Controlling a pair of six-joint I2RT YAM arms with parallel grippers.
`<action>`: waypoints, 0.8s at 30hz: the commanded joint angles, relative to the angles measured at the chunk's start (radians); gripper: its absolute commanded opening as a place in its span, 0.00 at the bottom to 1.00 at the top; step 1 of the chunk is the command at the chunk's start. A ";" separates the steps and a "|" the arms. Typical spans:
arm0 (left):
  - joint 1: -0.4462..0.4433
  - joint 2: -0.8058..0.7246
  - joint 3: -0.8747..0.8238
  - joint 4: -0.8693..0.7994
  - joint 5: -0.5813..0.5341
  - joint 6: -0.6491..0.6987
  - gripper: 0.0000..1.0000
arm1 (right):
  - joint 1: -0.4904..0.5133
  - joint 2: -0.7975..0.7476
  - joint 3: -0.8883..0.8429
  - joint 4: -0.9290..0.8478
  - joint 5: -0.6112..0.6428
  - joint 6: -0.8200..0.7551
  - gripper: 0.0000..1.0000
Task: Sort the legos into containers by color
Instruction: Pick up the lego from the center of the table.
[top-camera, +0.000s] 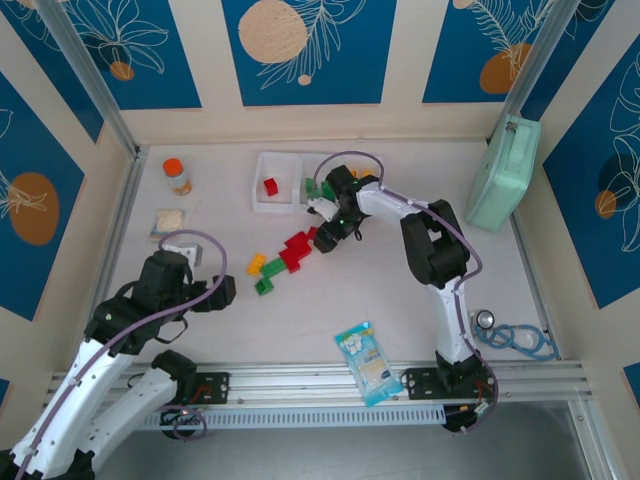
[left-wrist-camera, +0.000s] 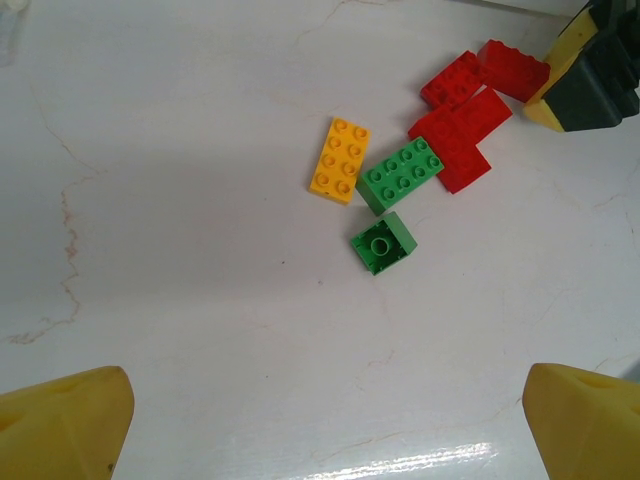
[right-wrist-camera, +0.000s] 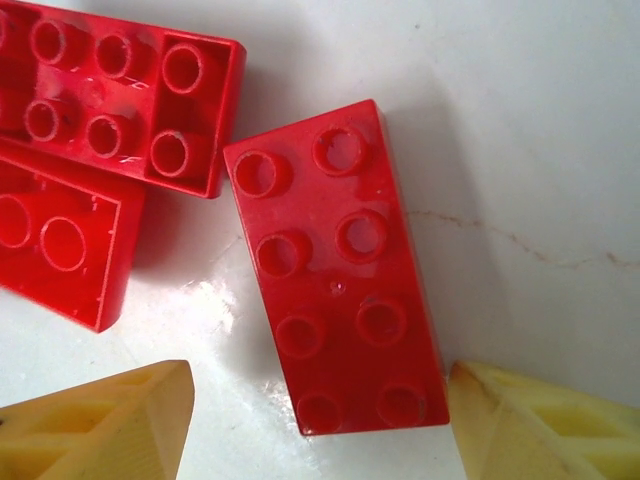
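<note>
White plastic containers (top-camera: 275, 207): you see joined bins at table's rear; left bin holds one red brick (top-camera: 270, 186), next bin green bricks (top-camera: 314, 188), rightmost hidden behind right arm (top-camera: 400, 210). Loose legos (top-camera: 280, 262) lie just before tray: glossy studded blocks, yellow brick (left-wrist-camera: 340, 160), green, red, clustered. Your left gripper (left-wrist-camera: 320, 420) hangs wide open over marbled table (left-wrist-camera: 180, 280). Your right gripper (right-wrist-camera: 320, 420) straddles red eight-stud brick (right-wrist-camera: 335, 270), fingers parted, not clamped. Snack packet (top-camera: 367, 362) near front edge; mint case (top-camera: 503, 172) far right
</note>
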 joint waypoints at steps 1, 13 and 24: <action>0.014 -0.013 -0.002 0.007 0.017 0.018 0.99 | 0.042 -0.007 -0.035 0.053 0.109 -0.028 0.69; 0.014 -0.020 -0.002 0.009 0.020 0.020 0.99 | 0.093 0.027 -0.016 0.125 0.283 -0.090 0.61; 0.015 -0.021 -0.003 0.009 0.018 0.020 0.99 | 0.150 0.032 -0.067 0.156 0.444 -0.051 0.27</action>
